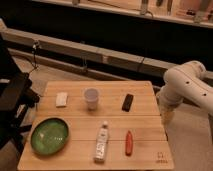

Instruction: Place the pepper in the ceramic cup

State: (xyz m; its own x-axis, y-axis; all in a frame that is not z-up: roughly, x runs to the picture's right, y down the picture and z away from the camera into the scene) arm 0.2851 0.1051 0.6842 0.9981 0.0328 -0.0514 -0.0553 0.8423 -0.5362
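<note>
My gripper (167,117) hangs just off the worktop's right edge; how far it gapes I cannot tell. The pepper (129,143) lies near the front edge beside the plastic bottle (102,143); the ceramic cup (91,98) stands toward the back edge.

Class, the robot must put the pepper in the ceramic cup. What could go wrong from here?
1. The pepper lies close beside the plastic bottle; the gripper, hanging just off the edge of the table, might knock the bottle when grasping.
2. The ceramic cup is narrow, so the long pepper could catch its rim and tip it.
</note>
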